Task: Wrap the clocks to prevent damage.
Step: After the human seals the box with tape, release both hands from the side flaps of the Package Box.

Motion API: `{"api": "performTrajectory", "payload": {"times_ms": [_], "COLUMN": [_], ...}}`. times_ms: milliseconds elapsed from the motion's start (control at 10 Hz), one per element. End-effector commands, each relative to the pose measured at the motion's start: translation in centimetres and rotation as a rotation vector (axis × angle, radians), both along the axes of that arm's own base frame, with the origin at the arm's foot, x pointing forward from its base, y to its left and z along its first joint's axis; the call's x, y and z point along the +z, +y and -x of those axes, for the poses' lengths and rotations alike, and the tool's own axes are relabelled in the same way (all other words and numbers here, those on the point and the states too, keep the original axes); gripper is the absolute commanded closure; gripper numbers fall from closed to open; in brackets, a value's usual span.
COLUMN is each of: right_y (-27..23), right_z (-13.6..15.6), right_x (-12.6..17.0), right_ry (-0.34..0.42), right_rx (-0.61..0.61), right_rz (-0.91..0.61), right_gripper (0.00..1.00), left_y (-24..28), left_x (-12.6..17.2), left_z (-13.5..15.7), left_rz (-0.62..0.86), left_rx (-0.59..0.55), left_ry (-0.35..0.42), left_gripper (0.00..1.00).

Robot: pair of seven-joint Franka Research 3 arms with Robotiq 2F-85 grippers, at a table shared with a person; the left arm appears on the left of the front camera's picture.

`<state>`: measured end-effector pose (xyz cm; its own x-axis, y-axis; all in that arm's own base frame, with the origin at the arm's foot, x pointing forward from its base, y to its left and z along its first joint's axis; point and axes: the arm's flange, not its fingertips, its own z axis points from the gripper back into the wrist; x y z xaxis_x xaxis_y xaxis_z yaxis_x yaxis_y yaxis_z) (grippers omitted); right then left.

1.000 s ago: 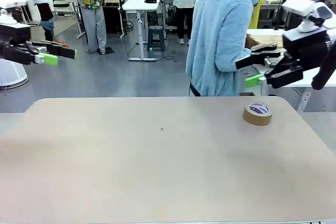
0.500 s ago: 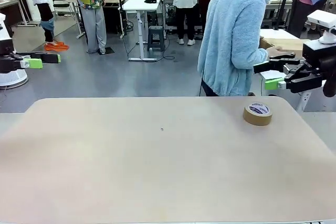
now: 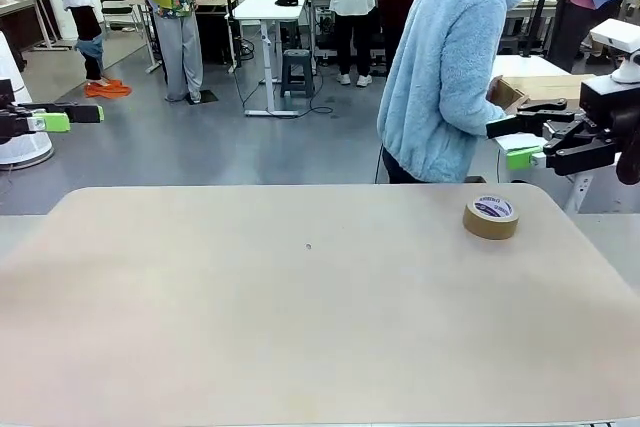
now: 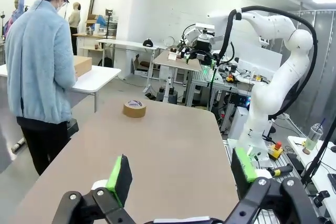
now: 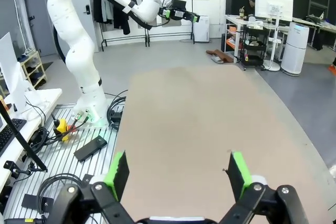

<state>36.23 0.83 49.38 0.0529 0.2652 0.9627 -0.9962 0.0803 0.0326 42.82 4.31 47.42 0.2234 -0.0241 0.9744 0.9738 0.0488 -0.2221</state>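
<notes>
With no clocks on the table (image 3: pixel 300 317), both grippers are hanging apart-jawed off its ends, the right gripper (image 3: pixel 522 144) nearer the tape roll (image 3: pixel 490 217) than the left gripper (image 3: pixel 62 117).

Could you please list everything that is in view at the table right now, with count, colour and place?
tape roll: one, brown with a white label on top, lying flat on the table near its far right corner.
table: one, tan, spanning the foreground between the two arms.
cardboard box: one, brown, on a white side table beyond the far right corner, beside the person.
person: one, in a light blue fleece jacket, standing at the far side, turned towards the cardboard box.
left gripper: one, black with green pads, open and holding nothing, raised at the left edge, off the table.
right gripper: one, black with green pads, open and holding nothing, raised at the right near the person's arm.
</notes>
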Motion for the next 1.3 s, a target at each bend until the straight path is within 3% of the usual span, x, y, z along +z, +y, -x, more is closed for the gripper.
{"api": "performTrajectory", "payload": {"times_ms": [0,1200], "right_y": [-0.18,-0.18], "right_z": [0.09,0.09], "right_x": [-0.01,-0.01], "right_ry": [-0.002,-0.002], "right_rx": [0.010,0.010], "right_rz": [-0.001,-0.001], "right_gripper": [0.00,0.00], "left_y": [-0.13,-0.13], "left_x": [0.18,0.18], "left_z": [-0.01,-0.01], "left_rz": [-0.004,-0.004], "left_rx": [-0.006,-0.006], "left_ry": [-0.006,-0.006], "left_gripper": [0.00,0.00]}}
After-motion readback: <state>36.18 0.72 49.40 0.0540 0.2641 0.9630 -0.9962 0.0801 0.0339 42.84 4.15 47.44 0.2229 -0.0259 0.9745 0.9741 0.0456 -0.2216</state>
